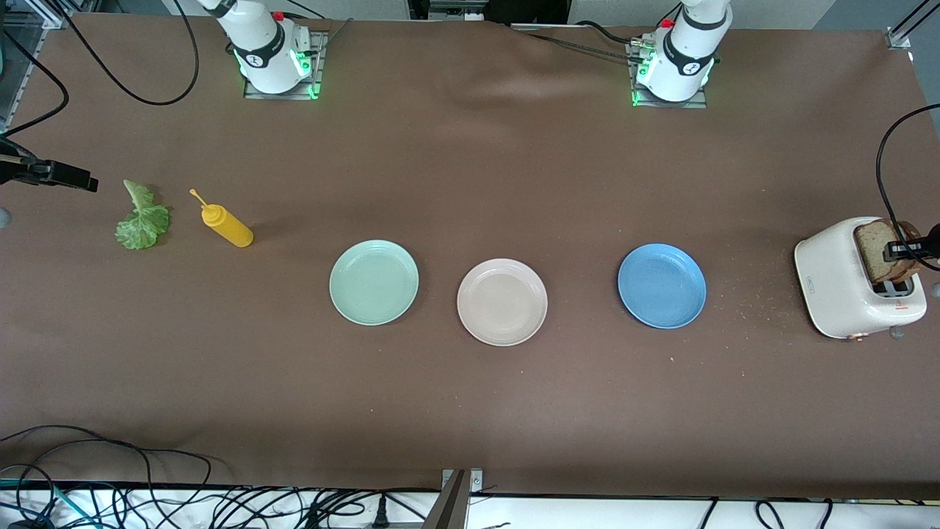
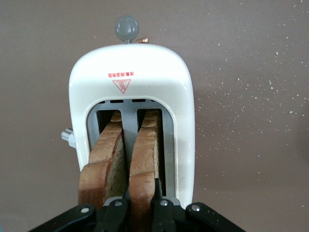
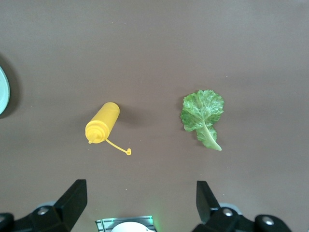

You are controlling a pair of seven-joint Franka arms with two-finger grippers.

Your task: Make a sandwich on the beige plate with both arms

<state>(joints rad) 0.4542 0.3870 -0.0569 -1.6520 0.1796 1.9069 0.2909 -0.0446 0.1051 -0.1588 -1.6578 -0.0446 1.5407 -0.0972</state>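
Left wrist view: my left end effector (image 2: 142, 212) pinches one brown bread slice (image 2: 145, 159) in the white toaster (image 2: 133, 87); I'd lift straight up. Right end effector (image 3: 140, 203) waits open over the crinkly green lettuce leaf (image 3: 203, 113).

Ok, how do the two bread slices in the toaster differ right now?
One bread slice is pinched between the left gripper fingers; the other bread slice is free beside them. In the left wrist view the gripped slice stands straighter, while the free one leans. Both are brown, dark-crusted, and upright in the toaster slots.
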